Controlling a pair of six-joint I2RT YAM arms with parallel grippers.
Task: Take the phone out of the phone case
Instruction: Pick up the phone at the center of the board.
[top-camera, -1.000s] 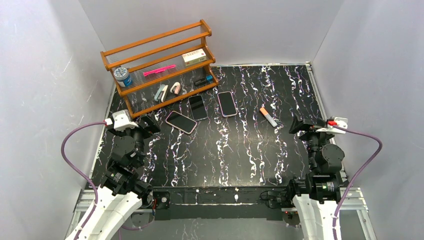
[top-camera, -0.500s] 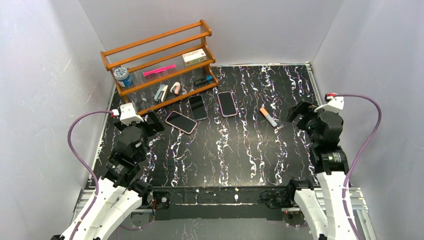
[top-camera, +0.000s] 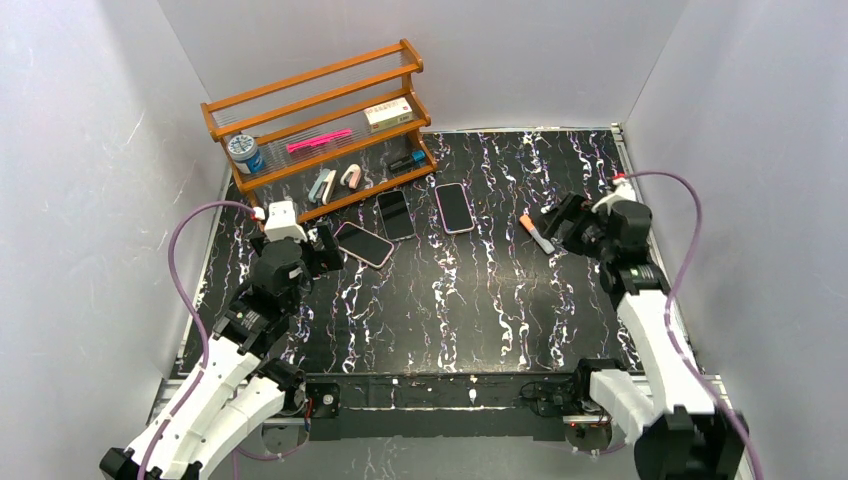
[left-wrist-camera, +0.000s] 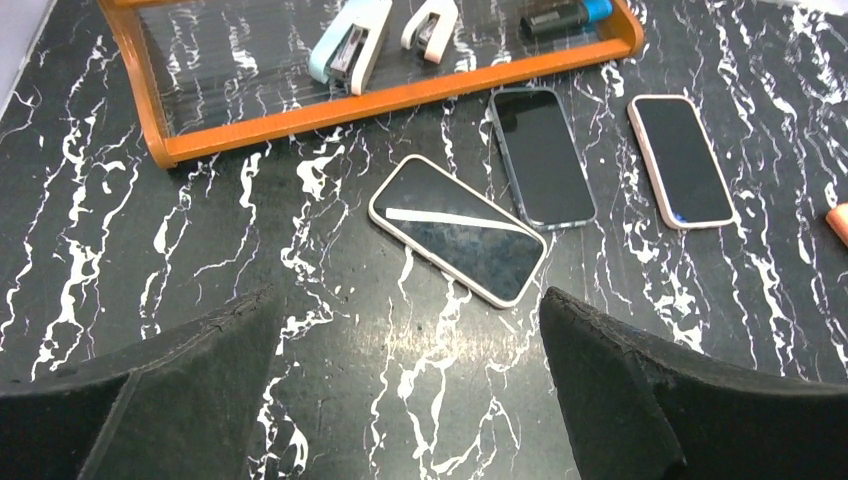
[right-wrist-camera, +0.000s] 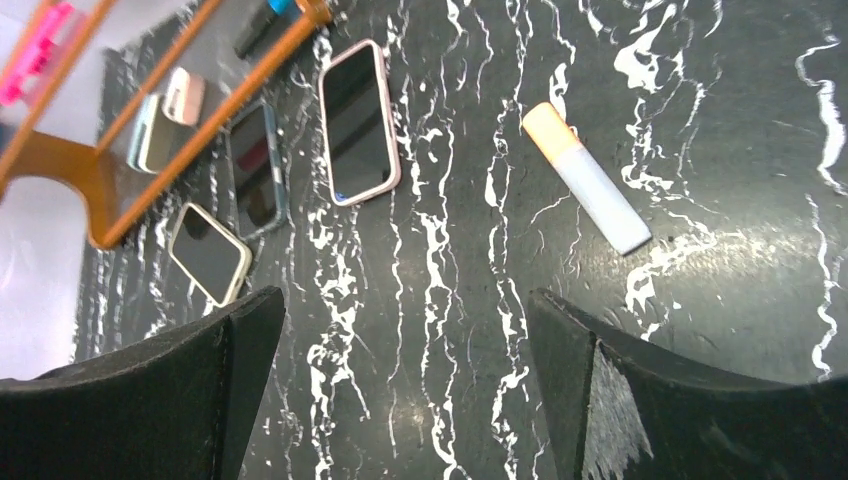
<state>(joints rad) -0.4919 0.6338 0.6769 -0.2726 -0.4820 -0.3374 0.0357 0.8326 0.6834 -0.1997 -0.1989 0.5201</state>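
Note:
Three phones lie face up near the shelf. The nearest, a phone in a pale case, lies tilted. Beside it lie a phone with a dark rim and a phone in a pink case. My left gripper hangs open just left of the pale-cased phone, its fingers apart over bare table. My right gripper is open too, empty, at the right side of the table, facing the phones.
A wooden shelf stands at the back left with two staplers, a blue jar, a pink item and a box. A white marker with an orange cap lies just left of my right gripper.
Both arms have unfolded and reached forward. The left gripper has come up beside the pale-cased phone; the right gripper has swung left toward the marker. Both stayed open. The phones have not moved.

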